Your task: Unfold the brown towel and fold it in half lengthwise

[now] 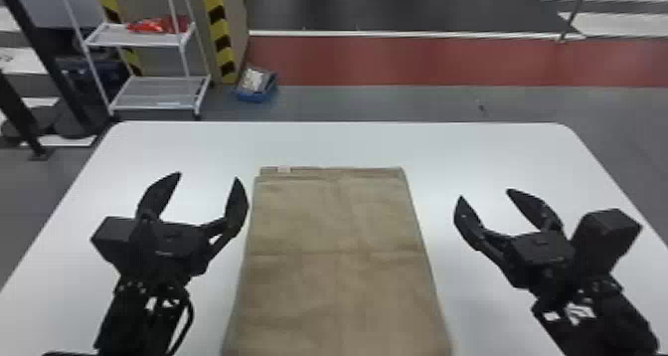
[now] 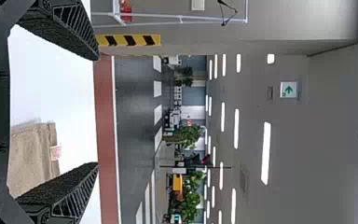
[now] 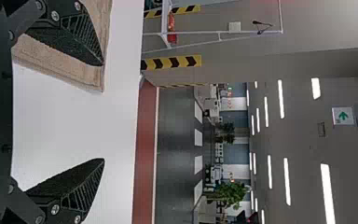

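One white tabletop [image 1: 333, 143] with rounded far corners takes up most of the space below the two arms. On its middle lies the brown towel [image 1: 343, 221], flat and in layers, longer than wide, with faint creases running along and across it; its near end runs off the bottom of the head view. The left tool [image 1: 208, 176] is just beside the towel's left edge, fingers spread and nothing between them. The right tool [image 1: 485, 195], off the right edge, is also wide apart and empty. A small pale label [image 1: 284, 169] shows at the towel's far left end.
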